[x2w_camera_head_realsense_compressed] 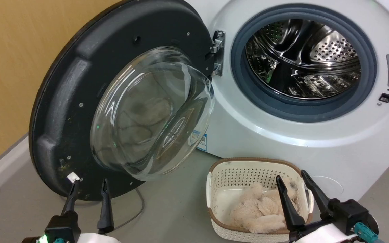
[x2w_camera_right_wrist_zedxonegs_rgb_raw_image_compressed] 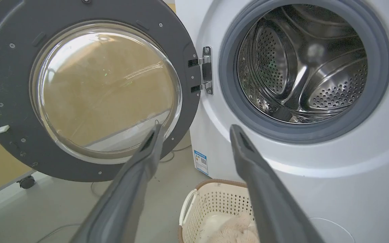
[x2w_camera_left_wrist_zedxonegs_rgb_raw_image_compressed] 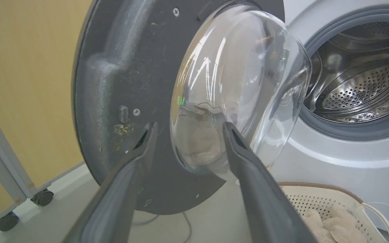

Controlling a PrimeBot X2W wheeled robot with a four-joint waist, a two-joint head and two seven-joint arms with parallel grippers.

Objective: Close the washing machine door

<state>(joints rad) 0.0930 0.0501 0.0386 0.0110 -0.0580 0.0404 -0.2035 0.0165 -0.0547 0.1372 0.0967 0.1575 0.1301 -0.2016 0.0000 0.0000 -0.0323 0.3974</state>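
I see the washing machine door (x2w_camera_head_realsense_compressed: 79,101) wide open, left of the washing machine (x2w_camera_head_realsense_compressed: 282,141) drum. My left gripper (x2w_camera_head_realsense_compressed: 89,184) is released, empty, near the door's lower rim. My right gripper (x2w_camera_head_realsense_compressed: 290,175), also released, hangs above the laundry basket (x2w_camera_head_realsense_compressed: 235,168).

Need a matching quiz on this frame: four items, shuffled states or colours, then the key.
Items:
1. door
2. drum
3. basket
4. left end effector

States:
A. cream, holding something fluffy
B. spread open, by the door's lower rim
C. black, swung wide open
D. shiny perforated steel

Pairs: 1-C, 2-D, 3-A, 4-B
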